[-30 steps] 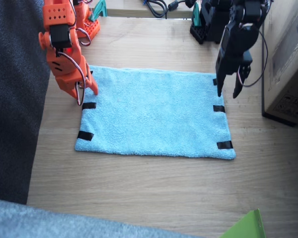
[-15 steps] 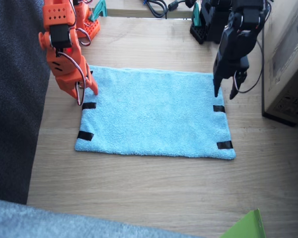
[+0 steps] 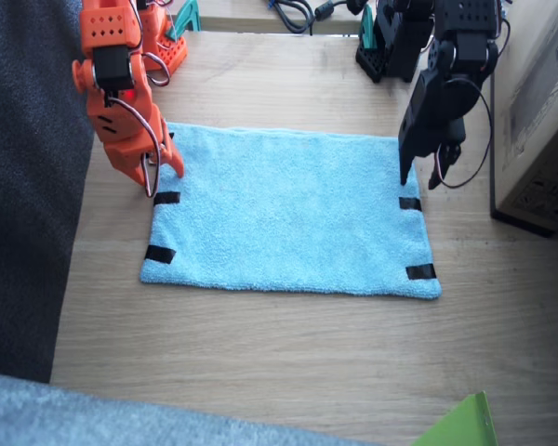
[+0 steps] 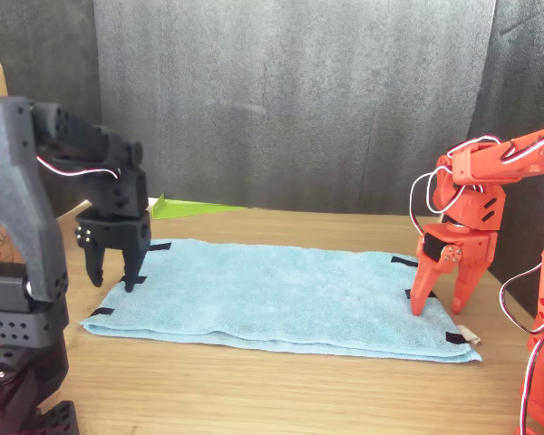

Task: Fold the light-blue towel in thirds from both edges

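The light-blue towel [image 3: 288,212] lies flat and unfolded in the middle of the wooden bench [image 3: 288,362], its long sides running left to right in the fixed view. Black tape strips [image 3: 410,203] mark both short edges. The black left arm's tool [image 3: 420,177] hangs with its jaws parted, empty, at the far corner of the right edge. The orange right arm's tool [image 3: 158,175] stands released over the far corner of the left edge, fingertips close to or on the cloth.

a lab bench: wooden table [image 3: 288,353], dark backdrop curtain [image 4: 290,100], cables [image 3: 293,11].
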